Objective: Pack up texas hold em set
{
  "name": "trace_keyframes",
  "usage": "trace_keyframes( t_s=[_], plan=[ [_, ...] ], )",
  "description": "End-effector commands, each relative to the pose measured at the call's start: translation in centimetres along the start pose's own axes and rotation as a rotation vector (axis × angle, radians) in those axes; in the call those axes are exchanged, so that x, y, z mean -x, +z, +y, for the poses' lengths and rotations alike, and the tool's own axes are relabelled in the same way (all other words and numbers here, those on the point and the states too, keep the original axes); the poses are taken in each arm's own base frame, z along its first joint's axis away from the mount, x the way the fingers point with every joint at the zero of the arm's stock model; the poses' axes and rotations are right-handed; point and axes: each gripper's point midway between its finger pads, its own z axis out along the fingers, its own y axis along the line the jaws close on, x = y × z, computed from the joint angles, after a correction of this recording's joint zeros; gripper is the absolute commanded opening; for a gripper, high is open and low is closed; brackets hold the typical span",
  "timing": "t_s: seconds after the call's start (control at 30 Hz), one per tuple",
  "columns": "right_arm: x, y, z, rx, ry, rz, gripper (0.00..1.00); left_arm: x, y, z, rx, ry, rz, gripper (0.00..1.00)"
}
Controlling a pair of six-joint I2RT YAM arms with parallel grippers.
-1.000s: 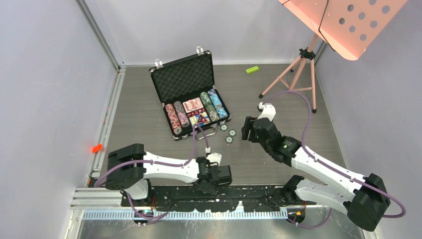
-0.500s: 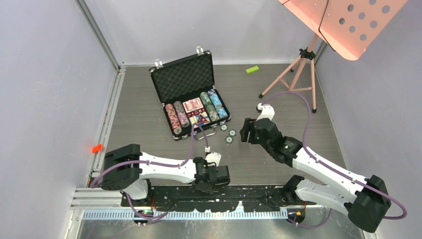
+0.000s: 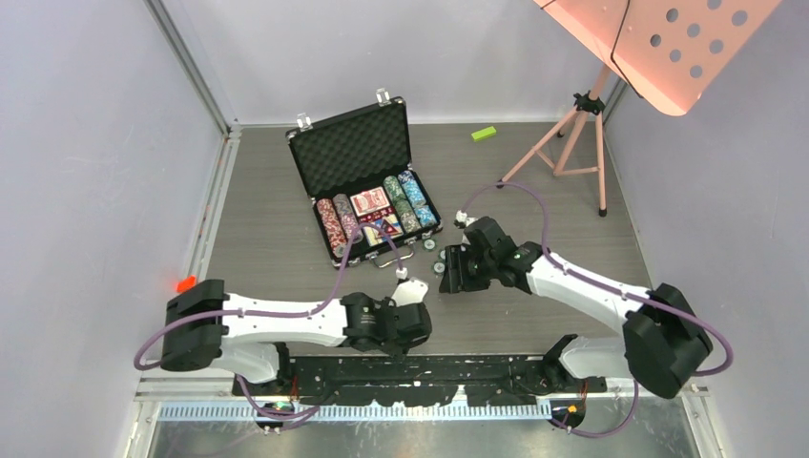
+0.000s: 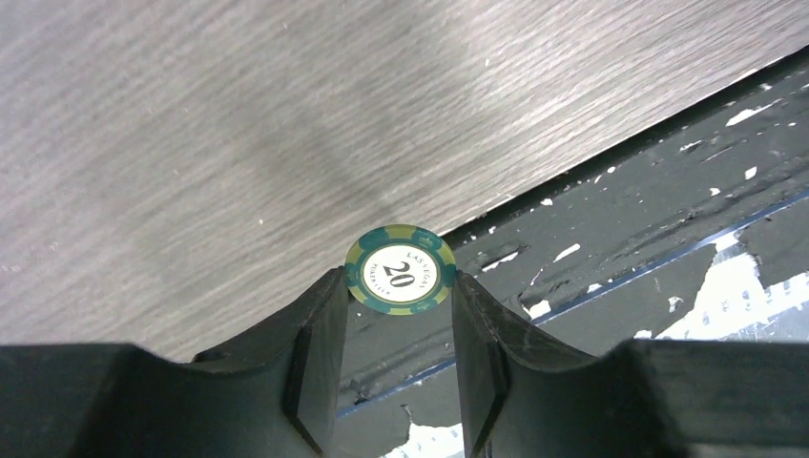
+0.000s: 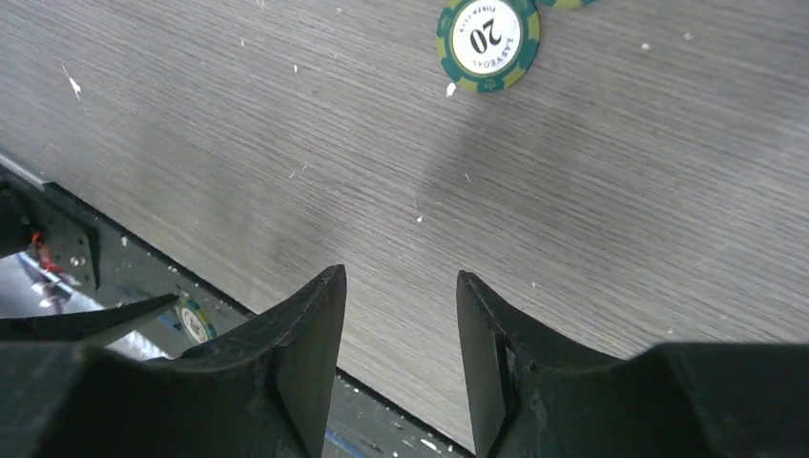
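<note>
The left gripper (image 4: 401, 286) seems to pinch a green poker chip (image 4: 401, 270) at its tips, while the right gripper (image 5: 401, 286) hangs with jaws apart and empty above the table (image 5: 591, 229)

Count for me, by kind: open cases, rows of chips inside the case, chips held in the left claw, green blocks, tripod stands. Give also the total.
Open black case: 1
Rows of chips inside it: 4
Chip in the left claw: 1
Green block: 1
Pink tripod stand: 1
Total: 8
</note>
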Motion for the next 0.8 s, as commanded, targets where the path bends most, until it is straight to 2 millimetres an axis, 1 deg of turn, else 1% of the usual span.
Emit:
trace_keyframes(
  t_s=[0.0,0.03,0.1,0.17,0.3,0.37,0.5,0.57,0.77],
  plan=[
    [0.0,-0.5,3.1,0.203,0.070,0.111,0.52,2.8,-0.5,0.0,-0.073,0.063,-0.148,0.25],
    [0.1,-0.3,3.0,0.215,0.098,0.122,0.52,3.1,-0.6,0.1,-0.084,0.067,-0.170,0.25],
    [0.0,-0.4,3.5,0.272,0.131,0.148,0.52,3.3,-0.4,0.4,-0.105,0.073,-0.196,0.24],
    [0.0,-0.7,4.2,0.326,0.159,0.168,0.51,3.8,-0.2,0.4,-0.140,0.075,-0.221,0.23],
    [0.0,-1.6,6.4,0.470,0.186,0.211,0.41,4.7,-0.6,-0.4,-0.204,0.119,-0.260,0.23],
    [0.0,-1.8,6.7,0.485,0.194,0.226,0.38,5.0,-0.8,-0.5,-0.213,0.151,-0.278,0.22],
    [-0.1,-2.1,6.9,0.481,0.190,0.249,0.37,5.7,-1.2,-0.8,-0.235,0.192,-0.321,0.22],
    [-0.2,-2.1,6.9,0.475,0.191,0.256,0.36,5.9,-1.3,-1.2,-0.259,0.214,-0.335,0.21],
    [-0.6,-2.7,6.8,0.448,0.172,0.263,0.36,6.8,-1.3,-2.0,-0.287,0.267,-0.390,0.17]
  ],
)
